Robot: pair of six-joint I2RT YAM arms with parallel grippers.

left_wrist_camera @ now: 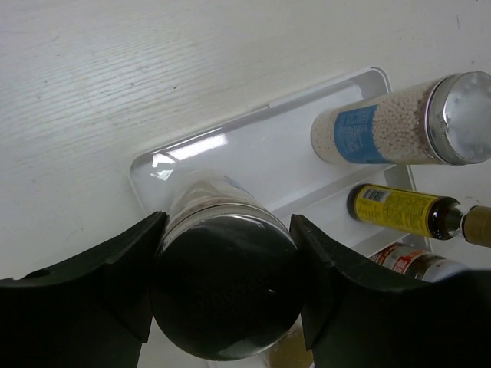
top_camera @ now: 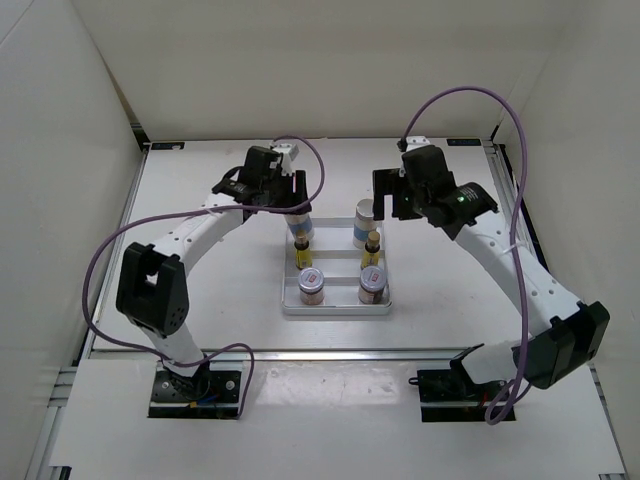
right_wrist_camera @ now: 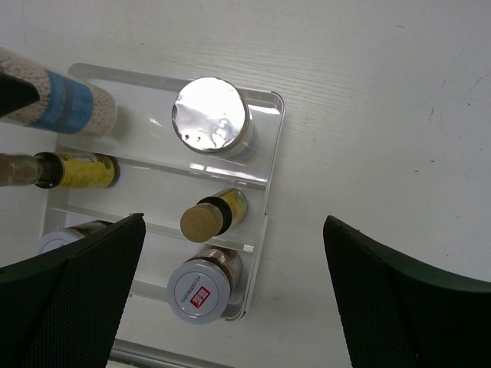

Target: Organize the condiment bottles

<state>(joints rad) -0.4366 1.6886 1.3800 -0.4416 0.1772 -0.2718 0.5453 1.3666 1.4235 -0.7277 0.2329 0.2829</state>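
Left hand clamping silver-topped bottle, right hand spread, jar lid print illegible

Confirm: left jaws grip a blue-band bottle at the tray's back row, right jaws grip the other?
No: the right jaws are open and empty; the other blue-band bottle stands free in the back row of the tray, per the right wrist view. Rest is correct.

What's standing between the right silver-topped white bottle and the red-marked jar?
A slim yellow tan-capped bottle, standing upright; the right wrist view shows it.
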